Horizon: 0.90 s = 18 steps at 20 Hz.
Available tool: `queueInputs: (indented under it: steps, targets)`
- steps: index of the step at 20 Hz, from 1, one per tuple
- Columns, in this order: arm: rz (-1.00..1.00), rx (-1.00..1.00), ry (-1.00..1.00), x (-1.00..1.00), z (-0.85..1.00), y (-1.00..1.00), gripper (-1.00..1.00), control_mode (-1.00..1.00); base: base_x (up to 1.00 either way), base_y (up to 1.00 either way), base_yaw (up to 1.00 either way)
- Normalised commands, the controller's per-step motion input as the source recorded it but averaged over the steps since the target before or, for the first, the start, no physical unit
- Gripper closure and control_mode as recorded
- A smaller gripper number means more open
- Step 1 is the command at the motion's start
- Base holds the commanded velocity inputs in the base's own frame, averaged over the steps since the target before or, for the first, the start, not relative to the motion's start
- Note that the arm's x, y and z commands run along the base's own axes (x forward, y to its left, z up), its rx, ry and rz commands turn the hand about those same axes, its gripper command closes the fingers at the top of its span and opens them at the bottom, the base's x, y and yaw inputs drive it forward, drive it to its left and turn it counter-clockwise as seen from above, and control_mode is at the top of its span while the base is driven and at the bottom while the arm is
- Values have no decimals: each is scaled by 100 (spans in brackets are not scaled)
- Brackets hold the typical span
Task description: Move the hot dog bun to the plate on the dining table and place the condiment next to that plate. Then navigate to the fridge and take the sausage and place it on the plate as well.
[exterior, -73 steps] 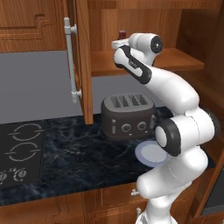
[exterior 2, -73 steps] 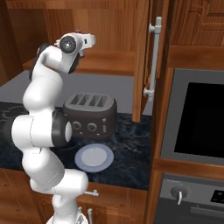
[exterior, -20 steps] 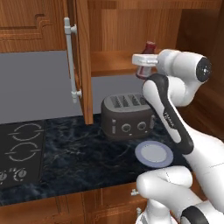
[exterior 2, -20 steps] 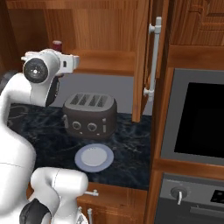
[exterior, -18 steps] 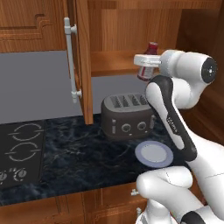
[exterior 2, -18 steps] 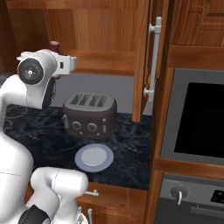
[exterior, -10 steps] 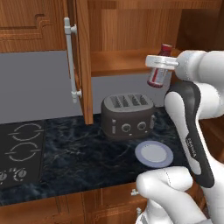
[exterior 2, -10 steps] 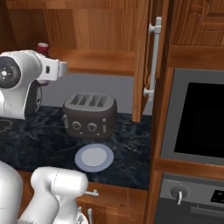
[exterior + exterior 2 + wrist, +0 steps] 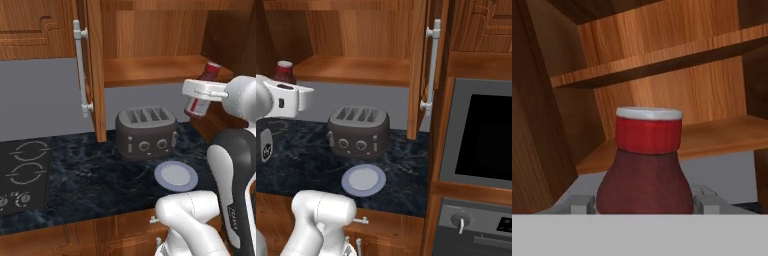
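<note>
Bottle: the condiment (image 9: 201, 97) hangs in the air in front of the open cupboard, tilted, near the lower shelf (image 9: 150, 70) and above the right end of the surface (image 9: 90, 185).
Tool: the tool (image 9: 200, 91) is clamped around the bottle's body; in the hand view the grey fingers (image 9: 579, 204) sit tight against both of its sides, below the red cap.
Handling: probably light and stiff, with a smooth, rounded body that could slip or swing; judging by shape, the wide body under the neck is the best place to hold.
Count: one bottle, one toaster (image 9: 146, 131), one small blue-grey plate (image 9: 175, 176), one open cupboard door (image 9: 90, 70).
Unclear: how full the bottle is cannot be told.
</note>
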Motion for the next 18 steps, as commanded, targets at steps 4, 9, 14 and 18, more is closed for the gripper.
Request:
queueInputs:
  steps: [4,9,14,18]
  targets:
    - [-1,0,2,-3,5,-18,100,-100,0,0,0]
    - [0,0,1,-3,1,-15,100,100,-10,-5,-3]
    - [0,0,0,0,0,0,100,100,-46,7,-41]
    - [0,0,0,0,0,0,100,100,-40,24,-65]
